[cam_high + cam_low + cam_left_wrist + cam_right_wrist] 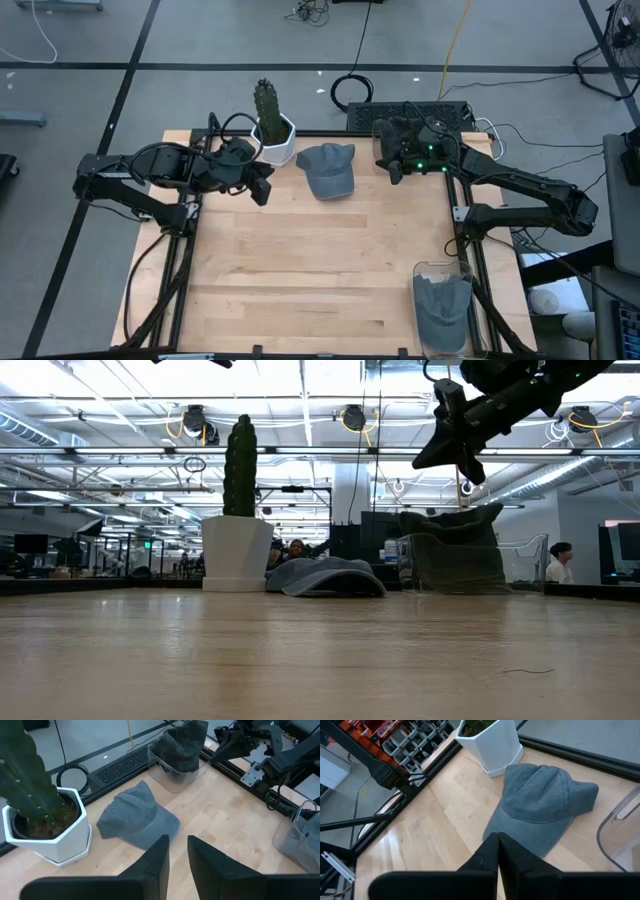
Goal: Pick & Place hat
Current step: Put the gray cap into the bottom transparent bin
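Observation:
A grey cap (328, 171) lies crown up on the wooden table near its far edge, just right of the potted cactus (268, 125); it also shows as the cap (135, 817) and the cap (540, 805). My left gripper (262, 188) hovers left of the cap, open with a narrow gap (178, 841). My right gripper (395, 172) hangs right of the cap, high above the table (440, 455), shut (497, 837). Neither touches the cap.
A clear container (443, 305) holding another grey hat stands at the near right corner. A second clear container with a dark hat (180, 750) stands at the far right, under my right arm. A black vented box (410, 113) lies beyond the far edge. The middle of the table (320, 260) is bare wood.

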Controlling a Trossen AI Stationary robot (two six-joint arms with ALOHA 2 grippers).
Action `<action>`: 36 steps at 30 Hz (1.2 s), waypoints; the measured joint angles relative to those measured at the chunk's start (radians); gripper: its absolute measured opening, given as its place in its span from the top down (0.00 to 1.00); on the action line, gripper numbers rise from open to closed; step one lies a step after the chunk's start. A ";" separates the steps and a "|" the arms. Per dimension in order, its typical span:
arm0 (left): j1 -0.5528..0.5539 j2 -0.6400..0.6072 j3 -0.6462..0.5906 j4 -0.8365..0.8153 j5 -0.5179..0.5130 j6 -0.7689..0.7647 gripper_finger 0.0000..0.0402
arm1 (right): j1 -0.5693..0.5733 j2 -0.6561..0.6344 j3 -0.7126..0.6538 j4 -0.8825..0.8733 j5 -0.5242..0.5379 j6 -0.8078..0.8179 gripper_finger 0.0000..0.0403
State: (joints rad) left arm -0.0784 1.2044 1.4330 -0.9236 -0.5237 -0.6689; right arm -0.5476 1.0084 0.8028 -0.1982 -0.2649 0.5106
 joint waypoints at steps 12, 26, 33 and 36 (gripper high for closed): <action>0.015 0.000 0.000 -0.022 0.002 -0.030 0.81 | 0.000 0.000 0.000 -0.002 -0.106 0.003 1.00; 0.077 0.000 0.000 -0.015 0.002 -0.070 0.81 | 0.000 -0.061 -0.001 -0.001 -0.105 0.014 1.00; 0.097 0.000 0.000 -0.014 0.002 -0.069 0.81 | 0.000 -0.068 -0.001 -0.002 -0.104 0.036 1.00; 0.100 0.000 0.000 -0.014 0.002 -0.067 0.81 | 0.000 -0.068 -0.001 -0.001 -0.104 0.049 1.00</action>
State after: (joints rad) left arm 0.0219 1.2045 1.4330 -0.9375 -0.5217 -0.7361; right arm -0.5480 0.9405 0.8021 -0.1996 -0.3688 0.5594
